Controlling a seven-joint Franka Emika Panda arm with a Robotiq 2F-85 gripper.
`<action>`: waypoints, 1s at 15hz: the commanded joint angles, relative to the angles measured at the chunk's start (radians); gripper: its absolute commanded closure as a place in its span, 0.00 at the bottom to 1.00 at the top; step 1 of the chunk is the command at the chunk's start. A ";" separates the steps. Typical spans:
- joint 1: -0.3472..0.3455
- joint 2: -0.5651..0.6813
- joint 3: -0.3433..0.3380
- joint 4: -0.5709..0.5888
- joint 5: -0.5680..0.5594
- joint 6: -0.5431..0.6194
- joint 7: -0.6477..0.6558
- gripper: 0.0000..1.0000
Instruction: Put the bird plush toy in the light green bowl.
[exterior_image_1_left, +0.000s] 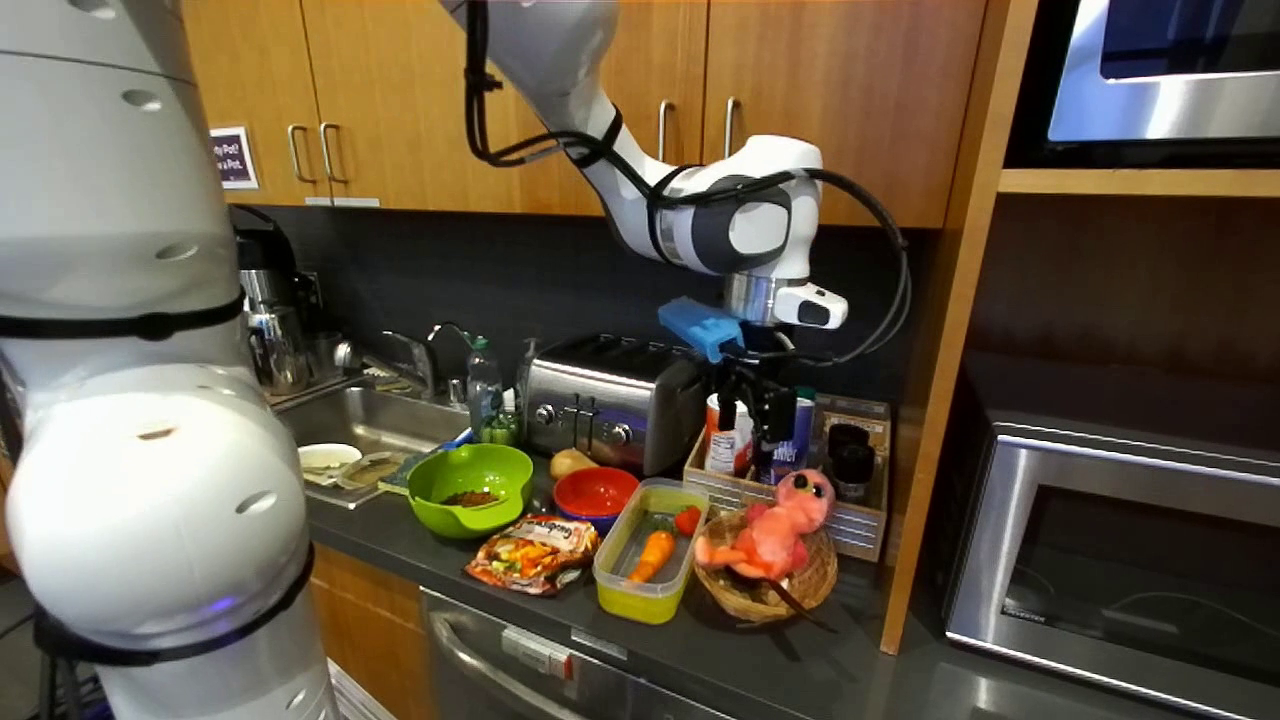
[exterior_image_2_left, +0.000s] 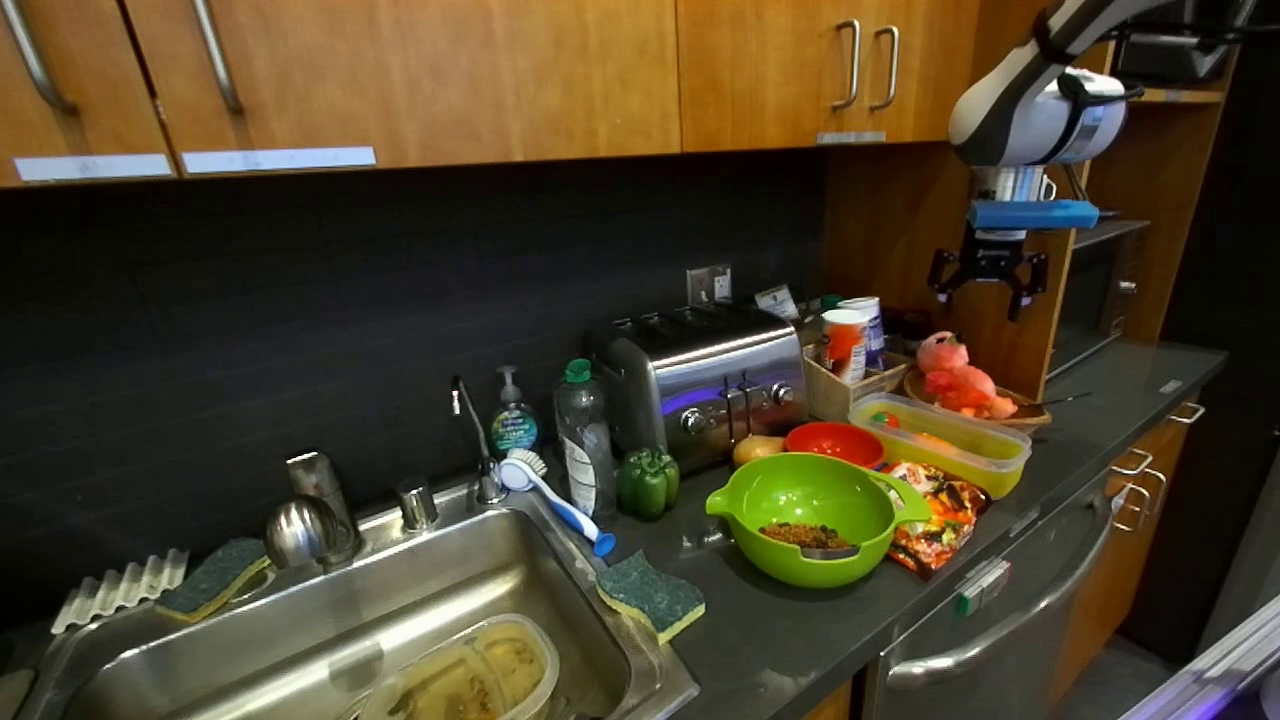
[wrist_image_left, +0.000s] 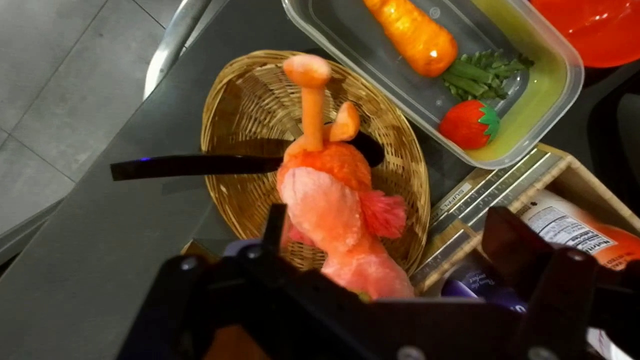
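Observation:
The bird plush toy (exterior_image_1_left: 772, 540), pink and orange, lies in a round wicker basket (exterior_image_1_left: 752, 603) with its head over the rim. In the wrist view the toy (wrist_image_left: 320, 200) stretches across the basket (wrist_image_left: 235, 115), its orange feet pointing away from the gripper and its head partly hidden behind the gripper. My gripper (exterior_image_2_left: 980, 304) hangs above the toy with its jaws wide apart, holding nothing. The light green bowl (exterior_image_2_left: 790, 568) stands on the counter close to the sink, with brown bits inside. The wrist view does not show that bowl.
A dark utensil (wrist_image_left: 195, 167) sticks out of the basket. Beside it are a yellow-green container (exterior_image_1_left: 640, 604) with toy vegetables and a wooden organizer (exterior_image_1_left: 862, 532) holding cans. A red bowl (exterior_image_1_left: 597, 490), a snack bag (exterior_image_1_left: 535, 552) and a toaster (exterior_image_1_left: 590, 400) stand towards the green bowl.

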 joint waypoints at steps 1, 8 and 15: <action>0.023 0.090 -0.021 0.091 0.046 -0.068 -0.023 0.00; 0.008 0.206 -0.065 0.180 0.082 -0.167 0.023 0.00; 0.000 0.258 -0.085 0.230 0.129 -0.216 0.024 0.00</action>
